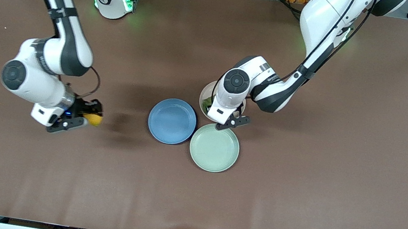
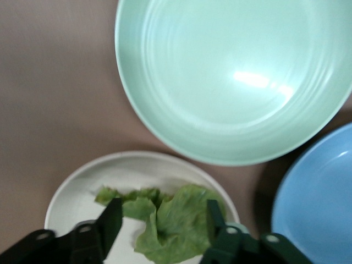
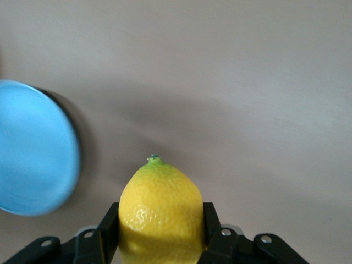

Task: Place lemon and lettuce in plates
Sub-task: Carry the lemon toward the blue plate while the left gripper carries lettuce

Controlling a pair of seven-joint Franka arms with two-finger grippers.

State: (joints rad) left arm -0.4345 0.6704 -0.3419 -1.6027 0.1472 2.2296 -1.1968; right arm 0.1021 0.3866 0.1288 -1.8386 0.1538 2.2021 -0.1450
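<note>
My right gripper (image 1: 87, 116) is shut on the yellow lemon (image 1: 95, 119) and holds it above bare table, toward the right arm's end from the blue plate (image 1: 172, 121). In the right wrist view the lemon (image 3: 159, 212) sits between both fingers, green tip outward. My left gripper (image 2: 163, 220) is open, low over the pale beige plate (image 1: 204, 94). Its fingers (image 2: 111, 219) straddle the green lettuce leaf (image 2: 170, 220), which lies on that plate (image 2: 82, 187). In the front view the left hand hides most of the plate, and a bit of the leaf (image 1: 208, 102) shows.
A pale mint-green plate (image 1: 214, 148) lies nearer the front camera than the beige plate, touching the blue one; it fills much of the left wrist view (image 2: 236, 77). The blue plate also shows in both wrist views (image 2: 319, 198) (image 3: 33, 148). Brown table all around.
</note>
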